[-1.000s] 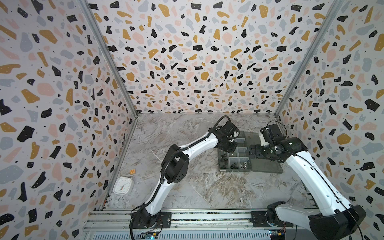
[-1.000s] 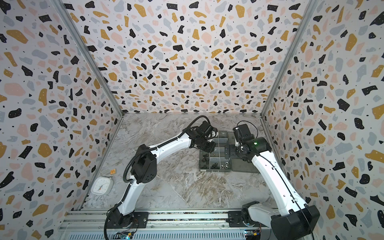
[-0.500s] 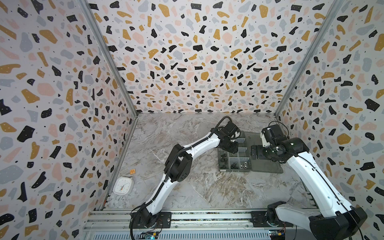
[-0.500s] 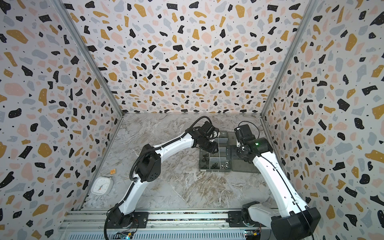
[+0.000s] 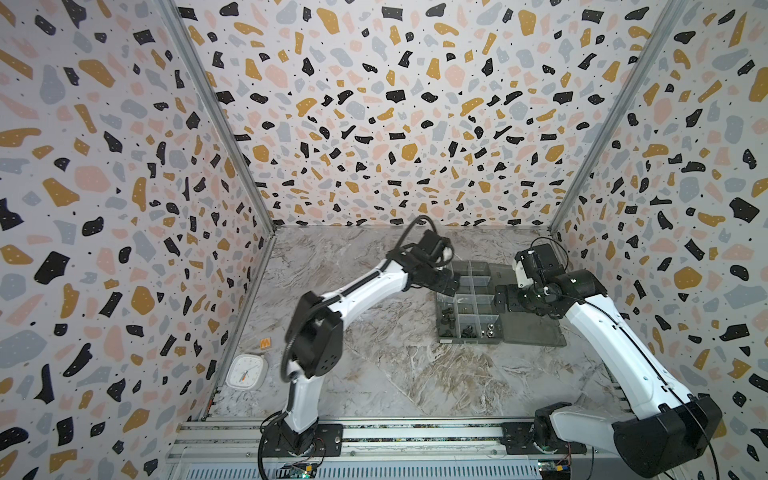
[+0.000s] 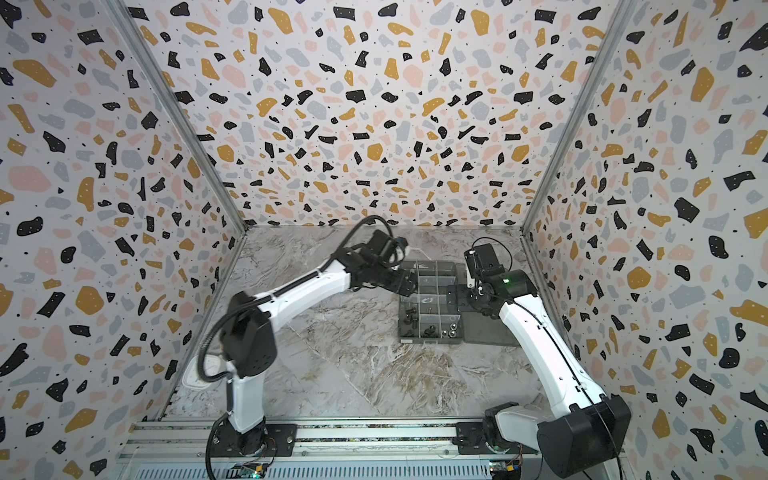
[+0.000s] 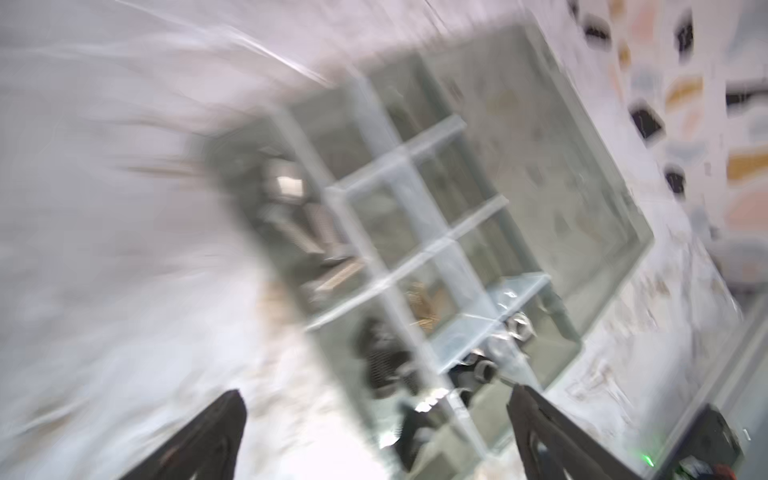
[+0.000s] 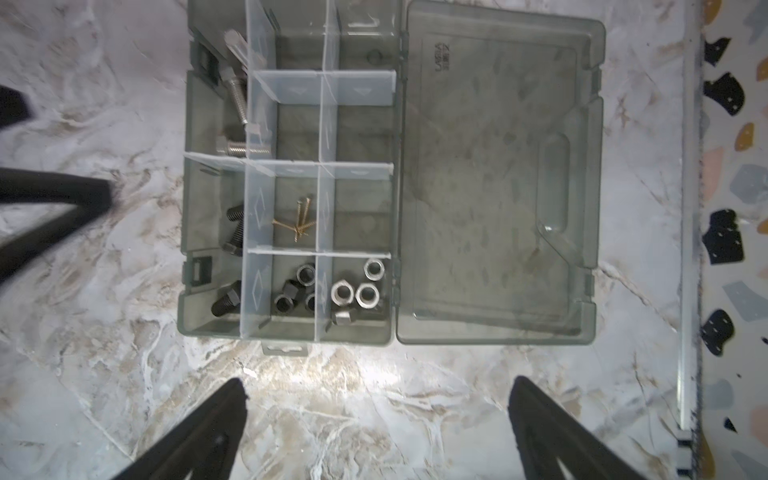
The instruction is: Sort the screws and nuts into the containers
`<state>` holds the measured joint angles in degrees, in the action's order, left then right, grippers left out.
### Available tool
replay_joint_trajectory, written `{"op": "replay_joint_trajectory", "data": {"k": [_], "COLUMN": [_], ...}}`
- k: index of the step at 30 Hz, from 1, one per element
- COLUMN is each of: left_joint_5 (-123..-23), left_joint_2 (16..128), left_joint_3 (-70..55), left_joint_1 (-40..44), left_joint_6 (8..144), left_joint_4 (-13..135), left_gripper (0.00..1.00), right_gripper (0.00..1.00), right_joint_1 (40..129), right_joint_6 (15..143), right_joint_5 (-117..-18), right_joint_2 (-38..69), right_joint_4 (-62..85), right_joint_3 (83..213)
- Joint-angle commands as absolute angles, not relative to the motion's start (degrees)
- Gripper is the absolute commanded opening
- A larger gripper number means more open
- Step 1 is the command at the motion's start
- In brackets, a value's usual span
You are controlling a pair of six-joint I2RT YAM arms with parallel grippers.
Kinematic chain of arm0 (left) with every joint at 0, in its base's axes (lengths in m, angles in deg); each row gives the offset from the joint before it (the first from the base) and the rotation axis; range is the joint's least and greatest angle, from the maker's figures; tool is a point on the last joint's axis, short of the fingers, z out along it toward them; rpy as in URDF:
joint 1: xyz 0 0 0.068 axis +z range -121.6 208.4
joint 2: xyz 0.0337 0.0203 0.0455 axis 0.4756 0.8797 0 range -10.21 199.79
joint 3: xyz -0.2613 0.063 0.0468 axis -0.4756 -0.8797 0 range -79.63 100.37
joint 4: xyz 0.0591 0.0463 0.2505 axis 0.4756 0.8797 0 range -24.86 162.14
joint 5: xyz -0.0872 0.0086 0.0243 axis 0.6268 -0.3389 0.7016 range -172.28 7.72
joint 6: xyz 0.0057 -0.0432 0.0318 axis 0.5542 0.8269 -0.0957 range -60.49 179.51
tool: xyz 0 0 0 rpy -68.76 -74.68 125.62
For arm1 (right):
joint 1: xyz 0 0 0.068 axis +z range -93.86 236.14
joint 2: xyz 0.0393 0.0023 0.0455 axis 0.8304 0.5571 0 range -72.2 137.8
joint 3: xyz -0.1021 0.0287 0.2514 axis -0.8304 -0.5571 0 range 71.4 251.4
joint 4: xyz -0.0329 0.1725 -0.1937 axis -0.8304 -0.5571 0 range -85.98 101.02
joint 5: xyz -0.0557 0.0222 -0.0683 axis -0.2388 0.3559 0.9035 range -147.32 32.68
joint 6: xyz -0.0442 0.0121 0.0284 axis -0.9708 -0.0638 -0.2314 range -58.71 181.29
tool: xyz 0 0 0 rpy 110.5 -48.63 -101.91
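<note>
Organiser box (image 8: 353, 332) near desk (image 8: 332, 415) right edge. Silver screws (image 8: 237, 99), black screws (image 8: 232, 224) in column facing desk left edge; black nuts (image 8: 297, 289), silver nuts (image 8: 359, 291) in front row. Left fingers (image 7: 208, 440) wide above box, empty; right fingers (image 8: 199, 432) wide, empty.

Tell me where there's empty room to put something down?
Bare: the wide marble table between the clock and the organiser box; the open lid; the compartment between the brass screws and the lid. Crowded: the compartments of black nuts, silver nuts and bolts, where the left gripper hovers.
</note>
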<state>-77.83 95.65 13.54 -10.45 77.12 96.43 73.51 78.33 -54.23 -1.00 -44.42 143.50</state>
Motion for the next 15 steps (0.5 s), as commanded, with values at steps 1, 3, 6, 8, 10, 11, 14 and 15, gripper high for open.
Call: {"op": "replay_joint_trajectory", "data": {"k": [1,3,6,8,10,11,14,15], "left_joint_5": [-91.5,-98.8,-109.0,-112.8,-113.1,-113.2,-110.5,-110.9], "left_joint_2": [80.9,72.2,62.2,56.1,50.7,48.5,45.8,46.1], "left_joint_3": [-1.8,-11.5,-22.8,-29.9,-37.2,-40.8,-49.4,-51.0], "left_joint_1": [-1.2,4.7,10.1,12.9,15.5,16.9,22.2,24.0], "left_joint_6": [78.1,76.4,70.9,67.7,64.5,63.1,61.9,62.5], "left_joint_4": [84.4,80.3,73.8,67.5,59.6,55.4,45.1,43.8], "left_gripper": [1.00,1.00,1.00,1.00,1.00,1.00,1.00,1.00], "right_gripper": [0.99,0.99,0.99,0.99,0.99,0.99,0.99,0.99], "right_joint_1": [73.2,73.0,72.1,70.5,68.7,68.6,67.8,67.1], "right_joint_6": [77.3,77.5,76.6,76.0,74.1,73.2,71.1,70.9], "right_joint_5": [-57.3,-56.2,-53.7,-53.7,-56.2,-55.0,-52.8,-52.6], "right_joint_2": [-0.6,-0.6,-1.0,-0.7,-0.2,-0.8,-4.3,-4.8], "right_joint_4": [-35.6,-30.9,-22.9,-18.4,-14.3,-11.2,0.8,3.5], "right_joint_3": [142.7,141.5,137.8,135.6,133.0,130.8,121.6,119.4]}}
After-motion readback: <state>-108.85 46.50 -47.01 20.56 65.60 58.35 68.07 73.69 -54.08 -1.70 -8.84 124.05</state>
